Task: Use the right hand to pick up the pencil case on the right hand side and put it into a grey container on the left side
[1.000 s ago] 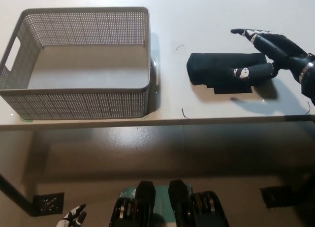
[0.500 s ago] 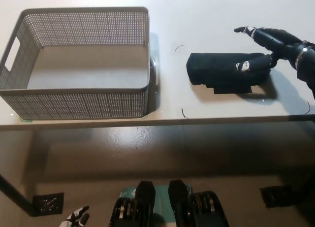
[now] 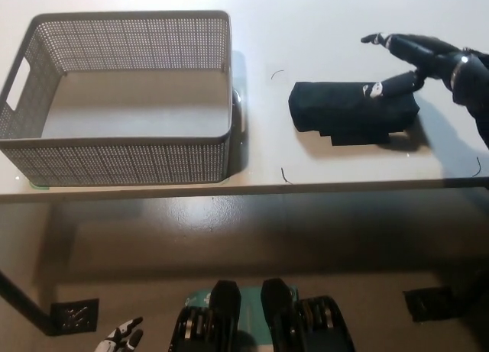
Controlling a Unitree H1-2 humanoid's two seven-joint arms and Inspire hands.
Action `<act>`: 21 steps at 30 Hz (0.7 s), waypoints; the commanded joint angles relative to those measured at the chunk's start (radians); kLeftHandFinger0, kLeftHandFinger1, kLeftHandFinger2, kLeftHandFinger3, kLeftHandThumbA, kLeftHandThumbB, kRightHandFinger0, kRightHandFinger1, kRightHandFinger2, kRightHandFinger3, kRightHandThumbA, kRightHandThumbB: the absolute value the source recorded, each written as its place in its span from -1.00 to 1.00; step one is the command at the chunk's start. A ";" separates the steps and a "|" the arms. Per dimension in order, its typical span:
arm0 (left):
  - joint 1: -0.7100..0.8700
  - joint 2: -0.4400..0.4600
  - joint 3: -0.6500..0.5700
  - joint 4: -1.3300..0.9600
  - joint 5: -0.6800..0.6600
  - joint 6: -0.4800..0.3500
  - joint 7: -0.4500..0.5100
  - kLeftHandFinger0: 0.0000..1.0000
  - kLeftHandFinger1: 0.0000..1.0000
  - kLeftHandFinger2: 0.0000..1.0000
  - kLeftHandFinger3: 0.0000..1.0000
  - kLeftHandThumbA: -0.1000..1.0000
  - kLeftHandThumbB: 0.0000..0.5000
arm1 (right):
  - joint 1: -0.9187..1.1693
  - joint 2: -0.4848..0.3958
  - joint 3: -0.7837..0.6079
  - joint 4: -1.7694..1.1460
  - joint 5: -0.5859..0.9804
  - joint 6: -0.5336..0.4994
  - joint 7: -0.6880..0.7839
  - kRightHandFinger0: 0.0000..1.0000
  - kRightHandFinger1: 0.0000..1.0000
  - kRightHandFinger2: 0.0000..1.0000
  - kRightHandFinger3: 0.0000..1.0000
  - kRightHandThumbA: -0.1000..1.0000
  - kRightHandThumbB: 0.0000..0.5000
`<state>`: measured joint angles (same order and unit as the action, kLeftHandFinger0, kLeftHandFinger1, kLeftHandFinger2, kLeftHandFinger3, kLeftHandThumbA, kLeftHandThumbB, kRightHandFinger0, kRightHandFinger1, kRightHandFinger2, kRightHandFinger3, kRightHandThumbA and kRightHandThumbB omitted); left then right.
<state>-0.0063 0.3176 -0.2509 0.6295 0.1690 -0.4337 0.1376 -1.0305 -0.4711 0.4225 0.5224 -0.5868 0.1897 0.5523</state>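
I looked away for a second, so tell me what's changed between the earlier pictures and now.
The black right hand has drawn back toward the far right end of the pencil case, covering less of it. It has taken hold of nothing; its fingers are spread, one tip hovering above the case's top right edge. The pencil case and the grey container stayed put; the white left hand low at the left moved slightly to the right.

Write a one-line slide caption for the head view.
Open black right hand at the far right end of the black pencil case; grey container empty, left hand low.
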 commanded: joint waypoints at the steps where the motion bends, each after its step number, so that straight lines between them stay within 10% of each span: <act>1: -0.009 0.029 0.000 -0.035 0.008 -0.036 0.027 1.00 1.00 1.00 0.82 1.00 1.00 | -0.092 0.013 -0.004 0.043 0.004 0.006 0.013 1.00 1.00 1.00 1.00 0.48 1.00; 21: -0.038 0.036 -0.020 -0.039 0.022 -0.036 0.010 1.00 1.00 1.00 0.86 1.00 1.00 | -0.164 0.124 0.030 0.380 -0.004 -0.095 -0.100 1.00 1.00 1.00 1.00 0.48 1.00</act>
<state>-0.0341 0.3257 -0.2651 0.6211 0.1835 -0.4339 0.1374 -1.1191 -0.3469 0.4514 0.8789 -0.5862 0.1602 0.5142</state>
